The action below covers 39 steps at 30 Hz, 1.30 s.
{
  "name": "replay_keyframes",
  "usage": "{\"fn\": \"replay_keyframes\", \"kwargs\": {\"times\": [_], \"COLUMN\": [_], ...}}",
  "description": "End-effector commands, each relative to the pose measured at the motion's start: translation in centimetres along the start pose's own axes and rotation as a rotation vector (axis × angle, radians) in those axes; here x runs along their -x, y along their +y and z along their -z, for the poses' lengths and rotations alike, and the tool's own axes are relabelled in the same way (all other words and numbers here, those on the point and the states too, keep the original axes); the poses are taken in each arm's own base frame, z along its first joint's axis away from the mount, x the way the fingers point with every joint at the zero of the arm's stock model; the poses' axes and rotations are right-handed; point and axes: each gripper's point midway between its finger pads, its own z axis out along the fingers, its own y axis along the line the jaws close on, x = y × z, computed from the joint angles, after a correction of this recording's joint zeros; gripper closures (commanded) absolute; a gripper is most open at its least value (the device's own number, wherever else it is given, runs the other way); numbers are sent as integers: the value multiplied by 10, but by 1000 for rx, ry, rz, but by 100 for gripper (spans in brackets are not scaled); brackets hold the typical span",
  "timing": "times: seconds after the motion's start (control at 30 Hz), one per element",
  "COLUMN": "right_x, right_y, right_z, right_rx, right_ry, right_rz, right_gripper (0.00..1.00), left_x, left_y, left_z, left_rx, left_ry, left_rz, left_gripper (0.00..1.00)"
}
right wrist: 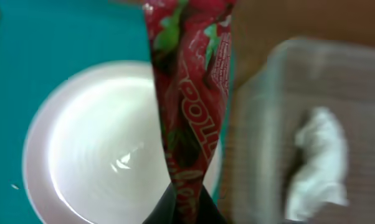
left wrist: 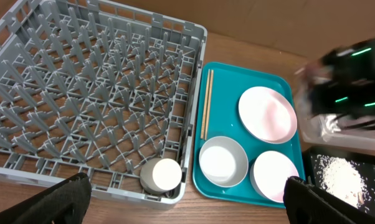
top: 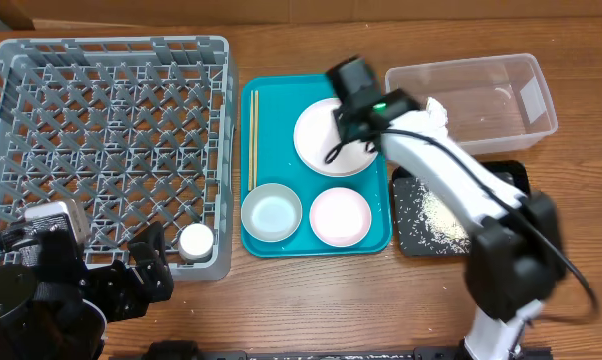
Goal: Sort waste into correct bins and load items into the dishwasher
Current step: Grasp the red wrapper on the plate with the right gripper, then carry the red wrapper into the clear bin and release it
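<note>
A grey dish rack (top: pixel 111 150) fills the left of the table (top: pixel 281 300), a white cup (top: pixel 195 240) in its near corner. My left end effector (left wrist: pixel 187 186) hangs there, fingers (left wrist: pixel 69 199) wide apart, empty. Further right sits the clear tub (top: pixel 471 90), a white tissue (right wrist: pixel 315 162) apparently inside. My right end effector (right wrist: pixel 184 208) is clamped on the red wrapper (right wrist: pixel 187 93) over the large plate (right wrist: pixel 113 162), just short of the tub. Releasing here would likely drop it onto the plate; the thin film may also cling to a finger.

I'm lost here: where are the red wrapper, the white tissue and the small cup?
red wrapper (right wrist: pixel 187 93), right wrist view, its printed middle.
white tissue (right wrist: pixel 315 162), right wrist view, its crumpled centre.
small cup (top: pixel 195 241), overhead view, its white top.
</note>
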Motion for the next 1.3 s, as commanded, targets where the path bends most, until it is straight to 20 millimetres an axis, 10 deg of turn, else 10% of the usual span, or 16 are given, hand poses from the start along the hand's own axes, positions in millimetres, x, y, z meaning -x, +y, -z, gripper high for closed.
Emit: {"fn": "replay_keyframes", "kwargs": {"times": [0.0, 0.3, 0.37, 0.53, 0.77, 0.9, 1.27], "right_x": [29, -17, -22, -19, -21, -62, -151], "right_y": [-54, -93, -91, -90, -39, -12, 110], "right_z": [37, -19, -19, 8, 97, 122, 88], "right_rx": [-17, 116, 163, 184, 438, 434, 471], "right_ry": [-84, 122, 151, 141, 125, 278, 364], "right_rz": [-159, -298, -307, -309, -263, -230, 10], "right_gripper": [93, 79, 62, 54, 52, 47, 49], "left_x": [1, 1, 1, 1, 1, 1, 1], "left_y": [-3, -3, -3, -3, -3, -3, -3], "left_z": [1, 1, 1, 1, 1, 1, 1], "left_rx": [-17, -17, -17, -17, -17, -18, -17], "left_ry": [-1, -1, -1, -1, -1, -1, -1], "left_rz": [-17, -17, -17, -17, -17, -17, -17], "left_gripper": [0, 0, 0, 0, 0, 0, 0]}}
